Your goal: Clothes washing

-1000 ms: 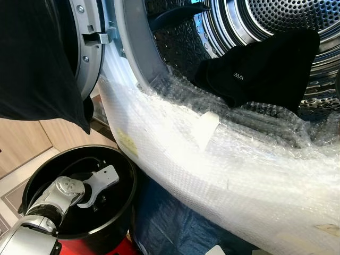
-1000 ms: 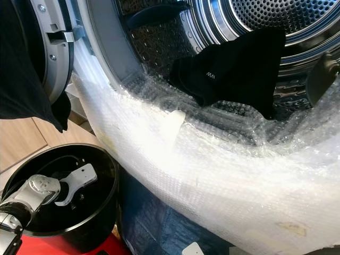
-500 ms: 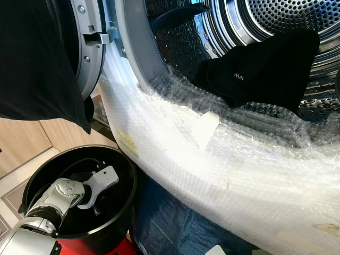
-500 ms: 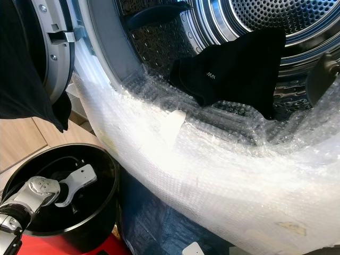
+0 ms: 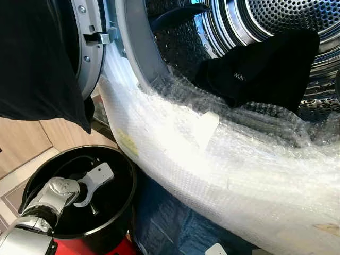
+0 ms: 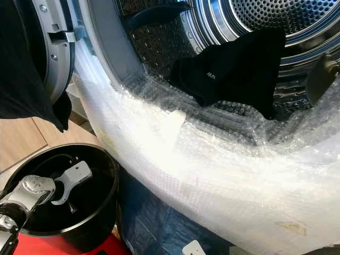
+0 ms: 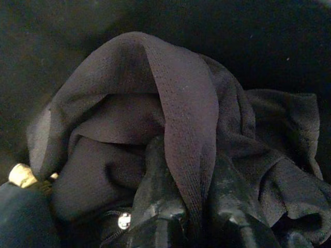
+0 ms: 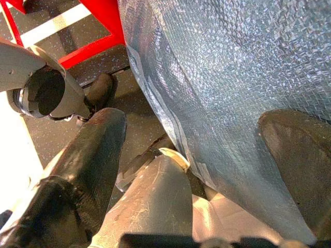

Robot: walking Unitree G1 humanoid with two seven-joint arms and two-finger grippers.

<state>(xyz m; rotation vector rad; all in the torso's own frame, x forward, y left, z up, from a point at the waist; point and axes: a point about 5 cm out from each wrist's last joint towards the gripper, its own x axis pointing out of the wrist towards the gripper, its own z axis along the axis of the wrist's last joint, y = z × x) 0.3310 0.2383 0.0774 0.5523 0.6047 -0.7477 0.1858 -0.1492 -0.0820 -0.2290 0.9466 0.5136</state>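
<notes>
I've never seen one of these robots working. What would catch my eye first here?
Probably the washing machine's shiny drum up close, a black garment draped at its mouth and bubble wrap padding the rim below. Lower left, the left hand reaches into a black bucket, its fingers closed on a fold of dark cloth.

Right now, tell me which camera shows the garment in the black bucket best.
The left wrist view: the dark garment lies bunched there, a fold of it between the left gripper fingers. In the eye views the left arm reaches into the black bucket, whose inside is too dark to make out cloth.
</notes>
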